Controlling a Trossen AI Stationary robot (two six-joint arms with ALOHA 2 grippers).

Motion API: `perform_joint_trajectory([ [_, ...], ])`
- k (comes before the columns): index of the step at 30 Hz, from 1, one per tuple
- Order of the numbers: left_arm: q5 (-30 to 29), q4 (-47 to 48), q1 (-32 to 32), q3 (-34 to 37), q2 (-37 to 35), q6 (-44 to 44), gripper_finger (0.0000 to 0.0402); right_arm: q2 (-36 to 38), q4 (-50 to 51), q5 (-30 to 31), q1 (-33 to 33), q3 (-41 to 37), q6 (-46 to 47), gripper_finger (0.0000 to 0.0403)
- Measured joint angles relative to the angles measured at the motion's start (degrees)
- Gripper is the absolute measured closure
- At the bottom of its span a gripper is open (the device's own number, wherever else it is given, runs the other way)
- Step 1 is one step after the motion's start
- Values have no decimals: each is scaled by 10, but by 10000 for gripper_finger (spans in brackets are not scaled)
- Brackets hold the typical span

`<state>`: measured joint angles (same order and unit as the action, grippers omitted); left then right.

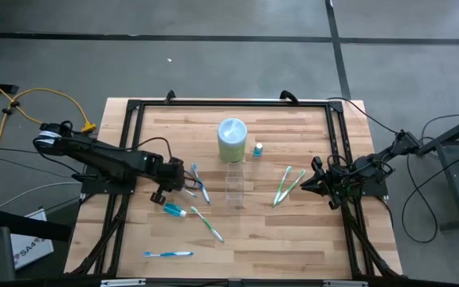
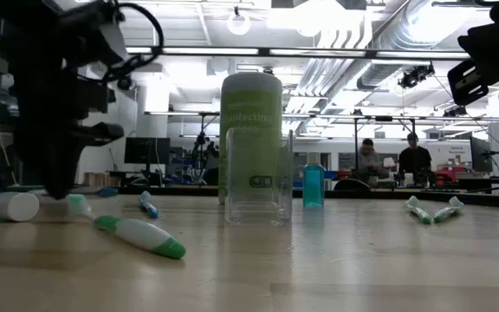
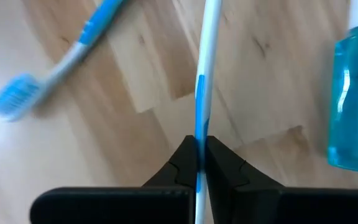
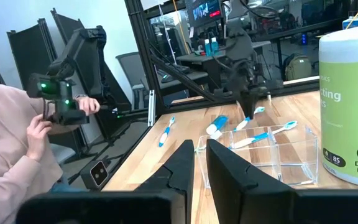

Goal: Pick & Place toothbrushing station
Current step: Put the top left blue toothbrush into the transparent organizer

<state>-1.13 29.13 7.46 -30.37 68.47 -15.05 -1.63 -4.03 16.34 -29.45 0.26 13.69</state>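
Observation:
My left gripper [image 1: 180, 178] [image 3: 199, 148] points steeply down over the table's left half and is shut on a blue-and-white toothbrush [image 3: 202, 74]. A second blue-and-white toothbrush [image 3: 61, 59] lies flat on the wood beside it. A small blue bottle with a white cap, a green-and-white toothbrush [image 1: 207, 223] and another blue one [image 1: 168, 253] lie nearer the front. The clear tumbler [image 1: 235, 186] stands upright mid-table. Two green-and-white toothbrushes [image 1: 288, 185] lie by my right gripper [image 1: 309, 182], which rests level at the right edge, a narrow gap between its fingers [image 4: 185, 165]. My left gripper pinches the blue-and-white toothbrush's handle [image 3: 199, 127] between its two fingers [image 3: 229, 168]. The fingers come from above, slanting down, and the brush runs out ahead of the fingertips, along them rather than across. Whether its far end rests on the table I cannot tell.
A tall green-and-white wipes canister [image 1: 232, 139] and a small blue bottle [image 1: 257, 149] stand behind the tumbler. A black frame [image 1: 229, 104] borders the tabletop. Bare wood shows at the front right. A person [image 4: 17, 143] sits beyond the table's front side.

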Motion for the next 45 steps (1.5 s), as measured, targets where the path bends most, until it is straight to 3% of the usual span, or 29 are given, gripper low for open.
perform_joint_trajectory([
  [22,-301,-14,154,-70,-36,-64,398,0,0,0,0,0,0,366],
  [34,-473,-116,196,-78,17,-207,398,0,0,0,0,0,0,366],
  [45,-537,-238,185,-78,35,-410,399,0,0,0,0,0,0,366],
])
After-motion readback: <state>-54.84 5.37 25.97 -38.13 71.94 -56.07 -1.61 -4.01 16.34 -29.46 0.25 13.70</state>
